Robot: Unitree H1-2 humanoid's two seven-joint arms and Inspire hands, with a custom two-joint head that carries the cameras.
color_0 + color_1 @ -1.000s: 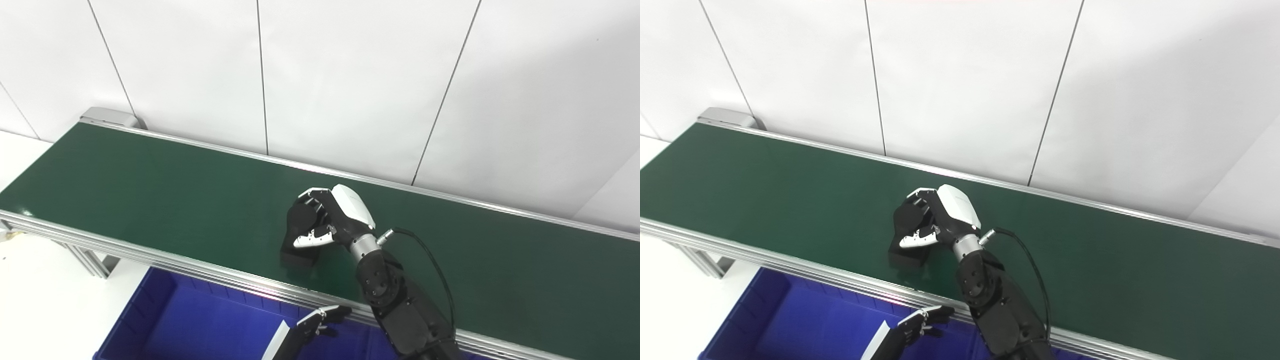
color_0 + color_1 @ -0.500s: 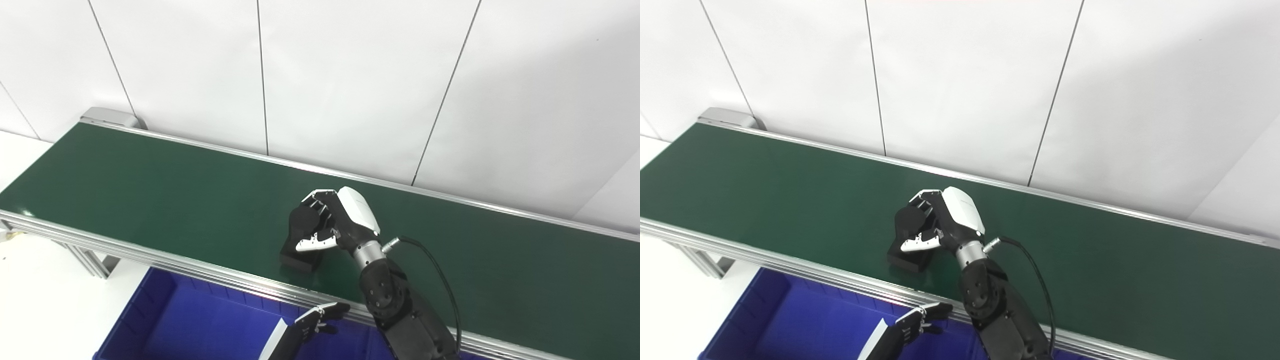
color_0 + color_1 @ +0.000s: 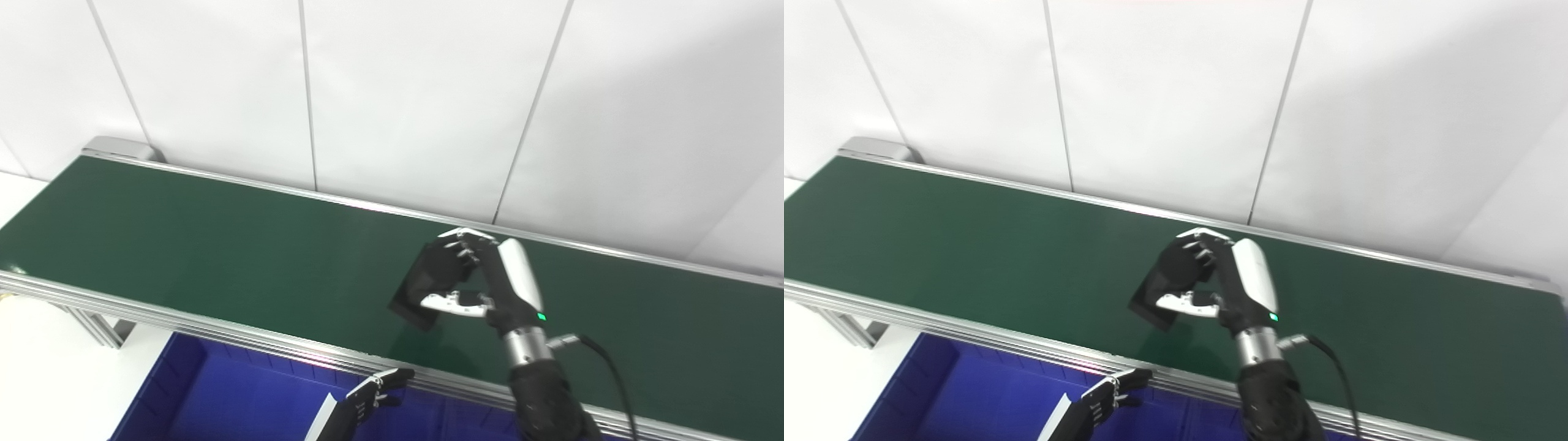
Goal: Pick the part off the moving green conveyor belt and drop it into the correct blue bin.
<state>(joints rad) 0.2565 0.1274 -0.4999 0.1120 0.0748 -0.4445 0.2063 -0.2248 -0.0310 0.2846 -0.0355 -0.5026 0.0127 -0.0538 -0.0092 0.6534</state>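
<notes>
Since a second ago my right robot hand (image 3: 484, 278) has lifted the black part (image 3: 422, 288) off the green conveyor belt (image 3: 184, 245) and carried it rightward; the camera also shifted. From the left eye, fingers and thumb clamp the part, tilted above the belt, its shadow below. My left robot hand (image 3: 373, 395) hovers by the belt's near rail over the blue bin (image 3: 202, 392), fingers loosely curled, holding nothing.

From the right eye, the bin (image 3: 937, 386) is cut off at the bottom; my fingers (image 3: 1200, 248) hide the part's upper end.
</notes>
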